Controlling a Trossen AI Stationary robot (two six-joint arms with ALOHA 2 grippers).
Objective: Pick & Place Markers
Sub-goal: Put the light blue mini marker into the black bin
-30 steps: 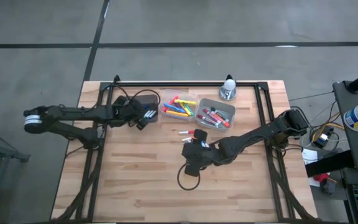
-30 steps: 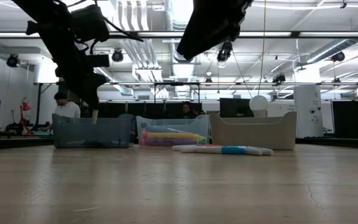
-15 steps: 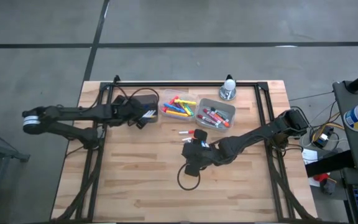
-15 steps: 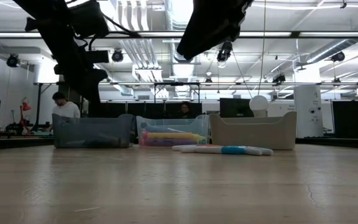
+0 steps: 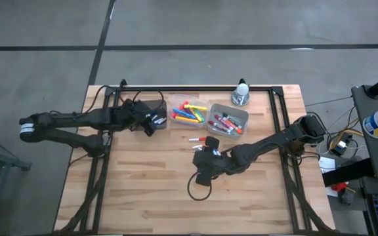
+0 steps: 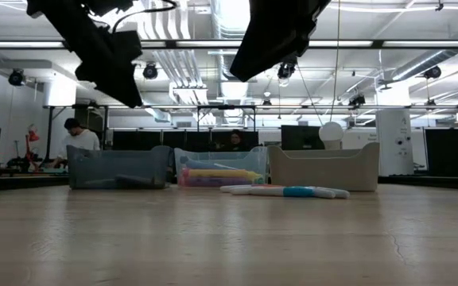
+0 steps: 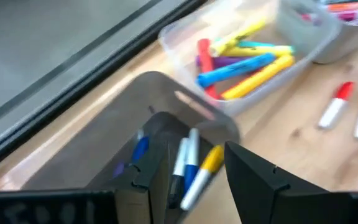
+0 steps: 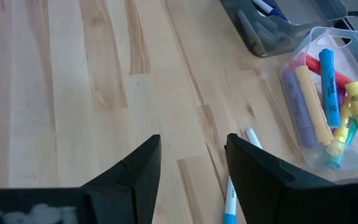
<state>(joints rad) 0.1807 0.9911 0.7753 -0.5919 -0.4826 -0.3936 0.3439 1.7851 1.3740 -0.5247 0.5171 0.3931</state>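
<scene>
From above, three bins sit in a row at the far side of the tabletop: a dark bin, a clear middle bin of bright markers, and a right bin of mostly red ones, with three loose markers lying on the wood just in front of the row. The left hand hovers at the dark bin's near edge; the right hand hangs over the middle of the tabletop, near the loose markers. The level view shows both arms raised above the surface and the loose markers lying flat in front of the bins, apart from them. The left wrist camera shows the left hand spread and empty, directly over the dark bin, where several markers already lie. The right wrist camera shows the right hand also spread, holding nothing, with a blue-tipped marker just beyond its fingers. The step in hand looks like fetching the next loose marker. To do it well, the right hand should probably line its fingers across the barrel, come down until they straddle it near mid-length, and close gently so it does not roll away or tip on lifting.
</scene>
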